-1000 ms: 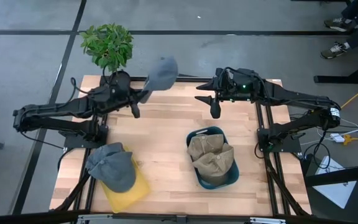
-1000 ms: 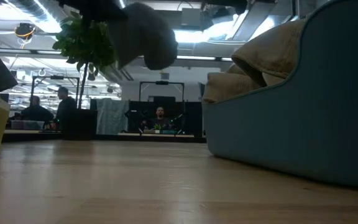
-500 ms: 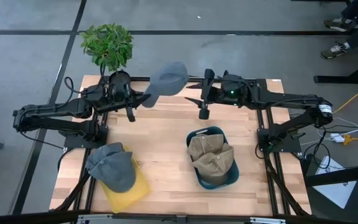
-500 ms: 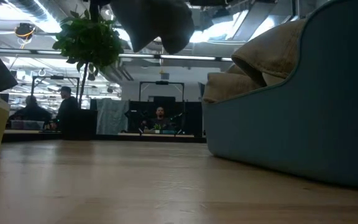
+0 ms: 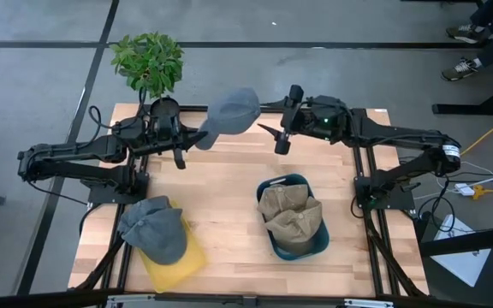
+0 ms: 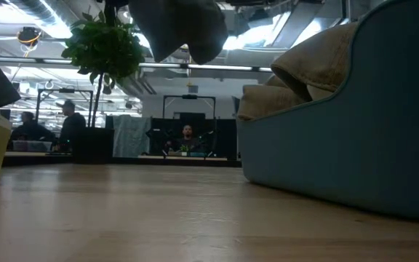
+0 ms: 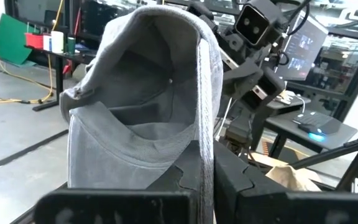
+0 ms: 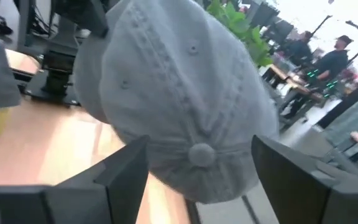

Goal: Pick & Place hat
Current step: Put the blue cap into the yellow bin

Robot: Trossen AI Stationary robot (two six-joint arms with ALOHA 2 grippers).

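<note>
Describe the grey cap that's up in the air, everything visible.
The grey cap is soft washed fabric with stitched panels, eyelets and a top button. It hangs above the table's far edge, tilted, hollow inside facing the left arm. The left tool is shut on its brim. The right tool stands open just beside the crown, fingers either side of it, not gripping. Nothing else touches it.
</note>
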